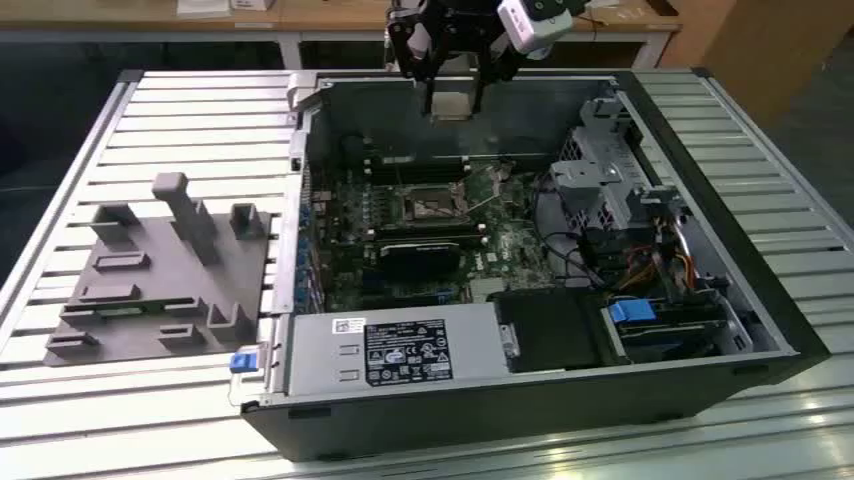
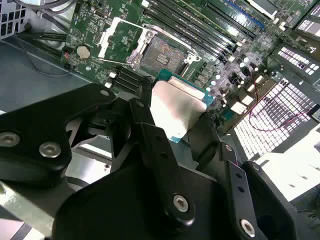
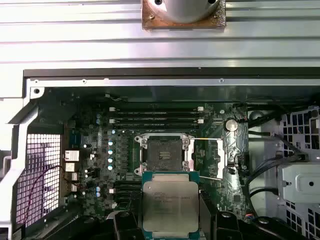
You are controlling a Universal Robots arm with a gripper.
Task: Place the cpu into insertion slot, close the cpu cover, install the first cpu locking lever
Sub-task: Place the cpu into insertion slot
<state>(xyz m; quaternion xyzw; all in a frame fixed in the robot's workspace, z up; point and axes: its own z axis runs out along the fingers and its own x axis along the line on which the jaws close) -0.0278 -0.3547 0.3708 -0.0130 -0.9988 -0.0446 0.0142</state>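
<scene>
My gripper (image 1: 451, 85) is shut on the cpu (image 1: 451, 100), a flat square chip with a dull silver top, held by its edges. It hangs high above the open computer case, on the near side of the case's far wall. In both wrist views the cpu (image 3: 170, 205) (image 2: 177, 107) sits between the black fingers (image 2: 150, 135). The insertion slot (image 3: 162, 155) (image 2: 162, 55) (image 1: 430, 205) on the green motherboard lies bare, well below the chip. The cpu cover (image 2: 107, 40) is swung open beside the slot. A thin metal locking lever (image 2: 175, 44) runs along the slot's edge.
The case walls (image 1: 307, 130) ring the motherboard. A black heatsink block (image 1: 420, 255) and memory slots (image 3: 155, 117) lie near the socket. A drive cage (image 1: 601, 180) with cables is on the exterior view's right, a power supply (image 1: 387, 350) in front, and a grey fixture plate (image 1: 160, 270) outside at left.
</scene>
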